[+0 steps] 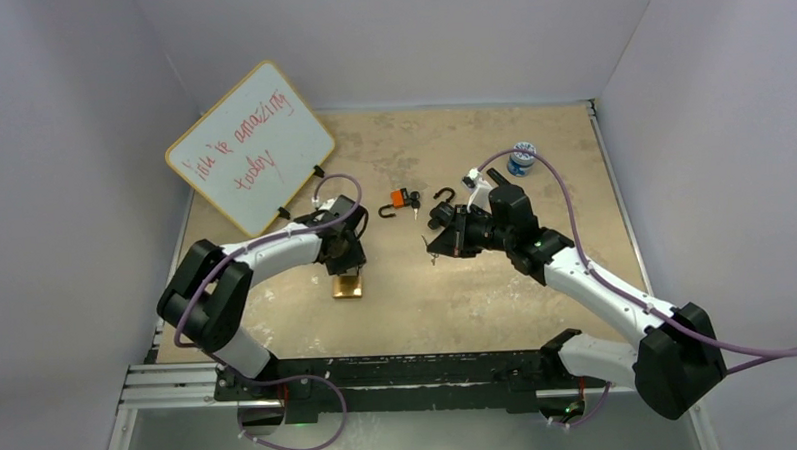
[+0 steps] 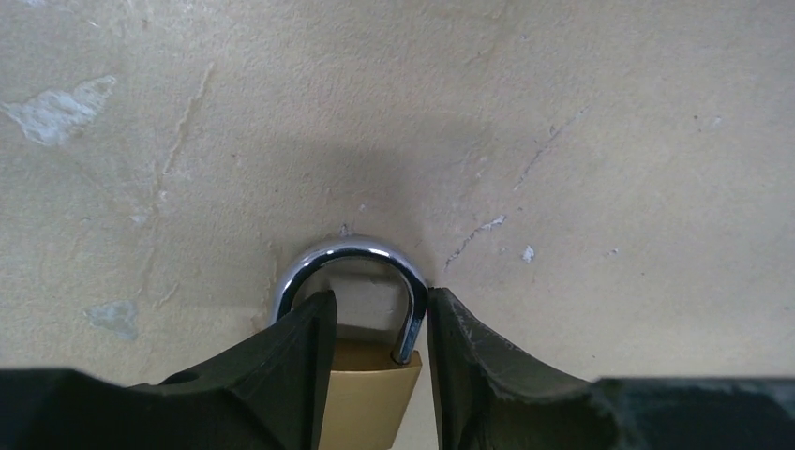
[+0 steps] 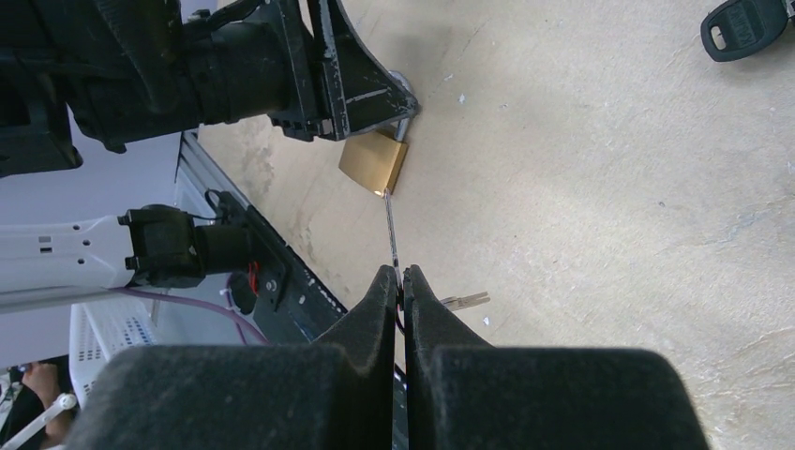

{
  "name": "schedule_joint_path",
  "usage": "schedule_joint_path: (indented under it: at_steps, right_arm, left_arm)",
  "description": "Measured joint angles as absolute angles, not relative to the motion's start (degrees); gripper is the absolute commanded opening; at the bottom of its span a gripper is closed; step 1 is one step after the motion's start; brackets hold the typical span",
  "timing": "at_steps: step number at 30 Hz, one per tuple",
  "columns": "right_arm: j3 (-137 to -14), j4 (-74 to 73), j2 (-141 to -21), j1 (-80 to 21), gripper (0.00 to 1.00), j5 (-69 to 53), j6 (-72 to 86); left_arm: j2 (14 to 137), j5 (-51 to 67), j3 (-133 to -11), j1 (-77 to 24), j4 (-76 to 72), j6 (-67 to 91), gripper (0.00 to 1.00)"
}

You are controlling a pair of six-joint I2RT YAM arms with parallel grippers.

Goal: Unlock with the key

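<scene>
The small brass padlock (image 1: 349, 286) lies flat on the tan bench (image 1: 457, 308). Its silver loop (image 2: 349, 255) is on the side away from the arms. The left end effector (image 2: 380, 296) sits down over the padlock, set narrow, with one black finger (image 2: 281, 375) inside the loop. The other finger touches the loop. I cannot tell if the squeeze is tight. I think it is there so the padlock will not slide when the key pushes in.

The right end effector (image 3: 400, 277) is off to the right of the padlock, pinched tight on a thin silver key (image 3: 390, 230). The key sticks straight out and points at the padlock's bottom edge. I guess the keyhole is there, but it does not show.

From above, bare bench lies between the key and the padlock, so there is room to slide in. An orange lock (image 1: 401, 197) and a black hook (image 1: 443, 194) sit behind the padlock, out of the path. The black rail (image 1: 400, 370) at the bench's front edge is near the padlock, so the key is best brought in from the side.
</scene>
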State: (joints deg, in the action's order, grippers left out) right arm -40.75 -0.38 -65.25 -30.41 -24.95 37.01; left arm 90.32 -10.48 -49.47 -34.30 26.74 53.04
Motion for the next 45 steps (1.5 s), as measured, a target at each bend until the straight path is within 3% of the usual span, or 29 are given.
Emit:
schedule_joint_path:
  at_steps: [4, 10, 15, 22, 33, 45]
  right_arm:
    - [-40.75, -0.36, -65.25, -30.41, 0.0, -24.91, 36.84]
    - [-40.75, -0.34, -65.28, -30.41, 0.0, -24.84, 36.34]
    - [-40.75, -0.34, -65.28, -30.41, 0.0, -24.47, 35.97]
    - [-40.75, -0.36, -65.25, -30.41, 0.0, -23.05, 35.83]
    - [-40.75, -0.64, -65.21, -30.41, 0.0, -19.53, 36.03]
    - [-40.73, -1.32, -65.19, -30.41, 0.0, -17.41, 36.23]
  left_arm:
    - [93.65, -11.44, -52.6, -34.65, 28.49, 54.52, 0.3]
    - [99.0, -13.78, -58.96, -35.73, 33.21, 55.18, 0.26]
    - [100.9, -14.98, -61.34, -36.53, 35.22, 55.35, 0.0]
    - [99.2, -14.13, -59.57, -37.58, 31.64, 51.2, 0.0]
    - [83.37, -12.38, -51.33, -45.04, 13.78, 43.57, 0.0]
    - [73.06, -13.89, -34.83, -48.84, -5.06, 39.88, 0.0]
